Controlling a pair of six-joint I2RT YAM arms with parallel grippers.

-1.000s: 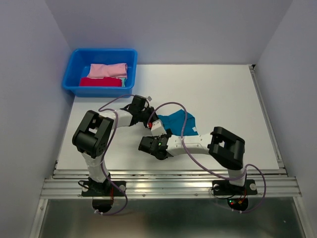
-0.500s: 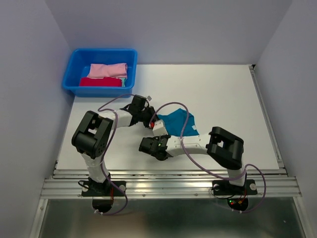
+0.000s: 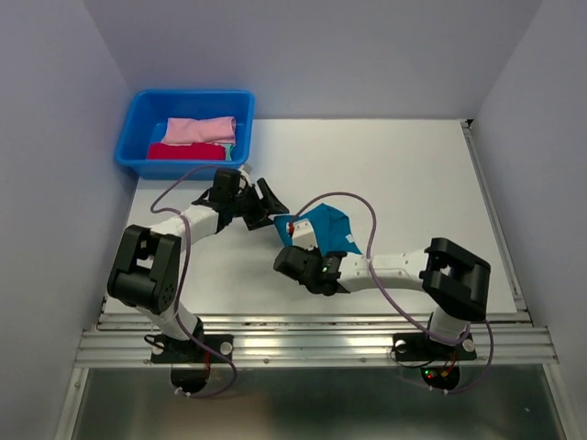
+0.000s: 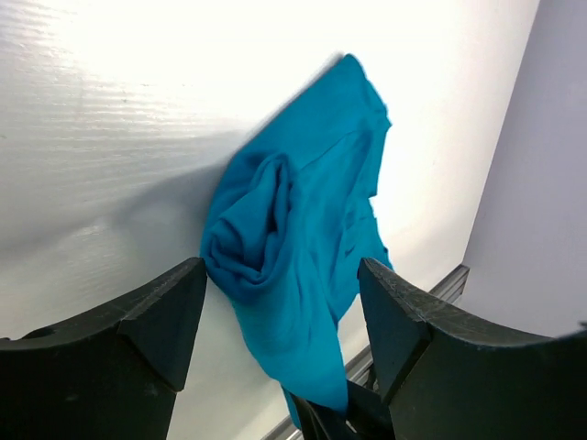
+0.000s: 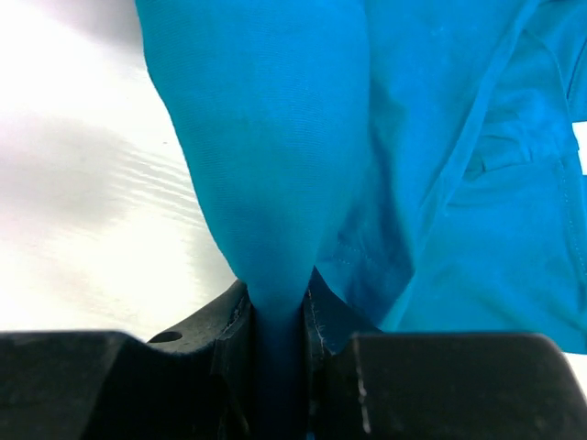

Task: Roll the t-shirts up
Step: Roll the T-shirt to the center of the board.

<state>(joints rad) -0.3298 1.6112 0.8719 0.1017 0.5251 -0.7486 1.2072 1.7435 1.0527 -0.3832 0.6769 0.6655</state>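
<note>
right fingers (image 5: 234, 316): pinching a fold of the teal shirt (image 5: 440, 137)
teal shirt: bunched on the tabletop (image 3: 413, 174), mid, one end lifted
left fingers (image 4: 147, 321): spread wide, just beside the teal shirt, holding nothing
tub (image 3: 193, 93): far left corner, pink shirt (image 3: 200, 129) and red shirt (image 3: 186, 151) inside

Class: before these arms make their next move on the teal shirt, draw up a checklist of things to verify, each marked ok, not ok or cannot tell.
1. Right gripper has hold of the teal t-shirt: ok, jaws pinched shut on a fold.
2. Left gripper free of cloth: ok, jaws open, nothing pinched.
3. Shirt rolled: not ok, it is loosely bunched.
4. Shirt lying flat on the table: not ok, one end is drawn up into the right gripper.
5. Pink bundle and red bundle out of the way: ok, both in the blue tub.
</note>
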